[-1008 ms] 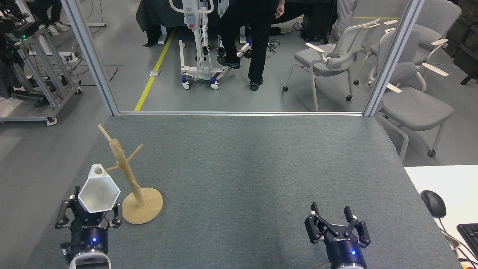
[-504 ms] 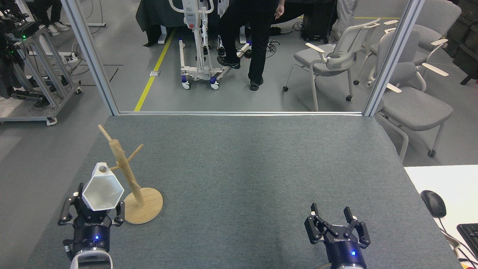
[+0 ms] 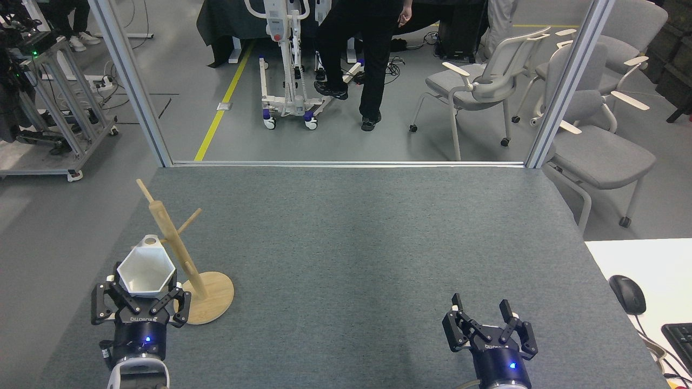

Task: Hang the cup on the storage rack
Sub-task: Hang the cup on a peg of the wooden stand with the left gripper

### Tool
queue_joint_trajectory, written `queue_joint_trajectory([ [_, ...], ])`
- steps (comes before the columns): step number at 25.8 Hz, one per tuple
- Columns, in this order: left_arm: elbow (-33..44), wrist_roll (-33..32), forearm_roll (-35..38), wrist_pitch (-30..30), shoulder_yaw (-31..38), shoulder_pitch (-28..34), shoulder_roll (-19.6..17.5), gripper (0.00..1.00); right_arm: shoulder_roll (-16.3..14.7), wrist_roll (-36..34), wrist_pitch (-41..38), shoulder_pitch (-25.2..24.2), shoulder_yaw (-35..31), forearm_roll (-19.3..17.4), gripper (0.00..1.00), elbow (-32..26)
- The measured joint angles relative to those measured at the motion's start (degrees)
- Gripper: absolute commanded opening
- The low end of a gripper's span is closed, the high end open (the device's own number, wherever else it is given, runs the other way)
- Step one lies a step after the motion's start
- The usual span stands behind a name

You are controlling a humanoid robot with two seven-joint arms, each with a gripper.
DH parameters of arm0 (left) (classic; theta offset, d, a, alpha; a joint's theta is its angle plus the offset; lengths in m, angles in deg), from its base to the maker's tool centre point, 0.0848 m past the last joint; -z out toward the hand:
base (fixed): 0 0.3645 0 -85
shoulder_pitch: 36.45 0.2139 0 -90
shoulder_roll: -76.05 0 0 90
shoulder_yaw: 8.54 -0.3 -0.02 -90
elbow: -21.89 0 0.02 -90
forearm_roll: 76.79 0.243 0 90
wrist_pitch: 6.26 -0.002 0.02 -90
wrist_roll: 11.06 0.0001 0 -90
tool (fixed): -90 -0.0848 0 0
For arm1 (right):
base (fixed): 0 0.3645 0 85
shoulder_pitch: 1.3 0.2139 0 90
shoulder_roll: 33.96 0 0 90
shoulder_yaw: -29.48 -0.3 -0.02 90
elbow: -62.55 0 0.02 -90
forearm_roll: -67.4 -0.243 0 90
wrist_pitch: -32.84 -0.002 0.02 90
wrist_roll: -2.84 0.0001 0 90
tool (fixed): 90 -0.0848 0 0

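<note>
Cup (image 3: 146,273), white with its hexagonal mouth facing up toward the camera, sits at the desk's near left, its handle end touching the storage rack (image 3: 184,254) post, seemingly on a low peg. Left pincer (image 3: 139,305) is just below the cup with fingers spread; whether they touch its base I cannot tell. The rack's round base lies near the desk's (image 3: 351,232) left edge. Right pincer (image 3: 489,327) rests open at the near right, well apart, with broad bare grey surface between and beyond.
</note>
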Motion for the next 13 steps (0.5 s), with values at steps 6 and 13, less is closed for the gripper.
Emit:
queue_joint_trajectory([
  [6, -0.20, 0.00, 0.00, 0.10, -0.73, 0.37, 0.17, 1.00, -0.15, 0.38, 0.00, -0.05, -0.05, -0.04, 1.00, 0.00],
  [13, -0.81, -0.09, 0.00, 0.19, -2.96, 2.68, 0.60, 1.00, -0.62, 0.47, -0.42, -0.09, -0.04, -0.08, 1.00, 0.00],
])
